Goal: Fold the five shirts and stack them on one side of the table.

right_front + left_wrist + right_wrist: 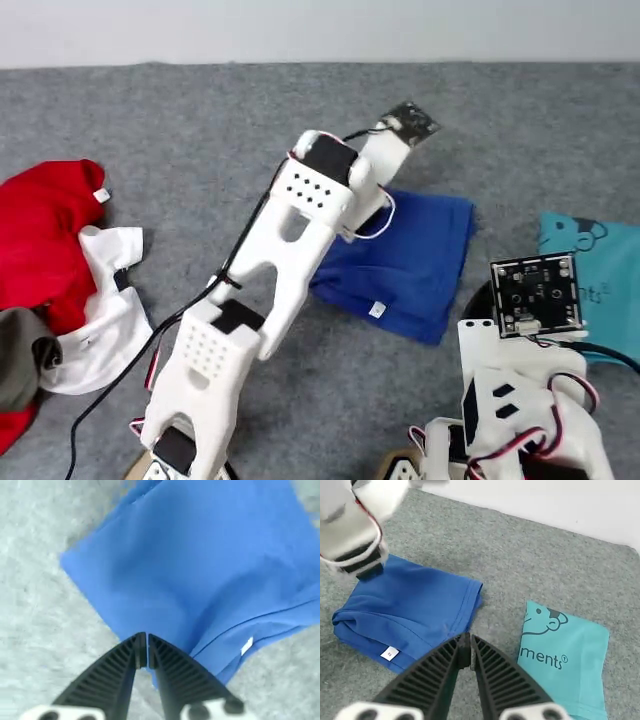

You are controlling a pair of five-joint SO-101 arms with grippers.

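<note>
A folded blue shirt [410, 262] lies mid-table, its white tag [377, 310] at the near edge. My left gripper [142, 647] is shut, its tips just over the blue shirt [200, 565] near one edge; I cannot tell whether they touch the cloth. My right gripper [467, 645] is shut with nothing in it, held above the grey surface between the blue shirt [410, 610] and a folded teal shirt [565, 650]. The teal shirt [595, 285] lies at the right edge. Crumpled at the left are a red shirt [40, 235], a white shirt [100, 320] and a grey shirt [20, 365].
The left arm [290, 240] stretches diagonally from the near edge to the blue shirt, and its wrist [355, 530] shows in the right wrist view. The right arm [525, 400] stands at the near right. Grey felt [200, 110] covers the table; a white wall runs behind.
</note>
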